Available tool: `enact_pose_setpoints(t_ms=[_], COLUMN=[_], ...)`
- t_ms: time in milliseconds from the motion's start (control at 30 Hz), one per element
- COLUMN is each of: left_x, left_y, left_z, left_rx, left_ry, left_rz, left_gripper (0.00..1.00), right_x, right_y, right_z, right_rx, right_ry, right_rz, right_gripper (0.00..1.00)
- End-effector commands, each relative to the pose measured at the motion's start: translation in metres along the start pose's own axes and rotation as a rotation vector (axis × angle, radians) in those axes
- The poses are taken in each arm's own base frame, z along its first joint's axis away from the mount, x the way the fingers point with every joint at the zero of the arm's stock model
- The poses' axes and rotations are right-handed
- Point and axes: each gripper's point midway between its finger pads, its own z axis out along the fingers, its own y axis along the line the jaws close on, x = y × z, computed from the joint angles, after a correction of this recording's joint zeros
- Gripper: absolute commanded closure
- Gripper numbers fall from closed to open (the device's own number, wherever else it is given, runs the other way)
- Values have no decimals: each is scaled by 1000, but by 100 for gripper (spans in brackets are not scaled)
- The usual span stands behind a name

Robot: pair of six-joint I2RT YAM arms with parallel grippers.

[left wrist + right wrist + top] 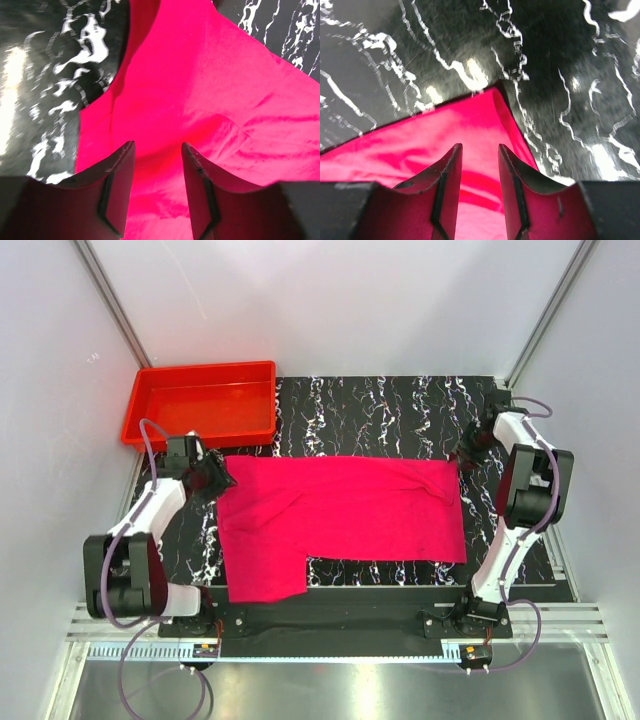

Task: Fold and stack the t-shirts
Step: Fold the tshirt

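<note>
The magenta-pink t-shirt (pixel 340 520) lies flat on the black marbled table, in an L shape with one flap reaching toward the near edge at the left. My left gripper (pixel 222 480) is open at the shirt's far left corner. In the left wrist view its jaws (pixel 158 145) stand apart over the cloth (pixel 200 90), with nothing between them. My right gripper (pixel 462 455) is open at the shirt's far right corner. In the right wrist view its jaws (pixel 480 146) stand apart just above the cloth's corner (pixel 420 145), holding nothing.
A red plastic tray (pixel 200 405) stands empty at the far left, just behind the left gripper. The black marbled tabletop (pixel 380 405) shows beyond the shirt. White walls close in on both sides and at the back.
</note>
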Motion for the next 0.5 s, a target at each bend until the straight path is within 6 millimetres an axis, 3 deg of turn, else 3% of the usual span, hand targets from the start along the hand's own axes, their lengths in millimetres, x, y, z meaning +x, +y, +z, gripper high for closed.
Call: enact_pose_setpoints(t_ms=[0, 233, 400, 467], left_x=[-31, -14, -1, 5], left_y=[-37, -19, 3, 12], left_z=[7, 38, 46, 49], left_rx=[129, 43, -48, -86], left_ry=[-71, 11, 53, 70], left_rz=[19, -12, -16, -15], left_gripper=[54, 61, 64, 65], right_x=[-5, -10, -23, -29], right_y=[11, 9, 5, 4], right_z=[13, 27, 21, 16], right_rx=[-33, -9, 31, 56], right_ry=[-4, -8, -46, -64], right_rz=[9, 28, 24, 13], right_gripper=[58, 62, 88, 90])
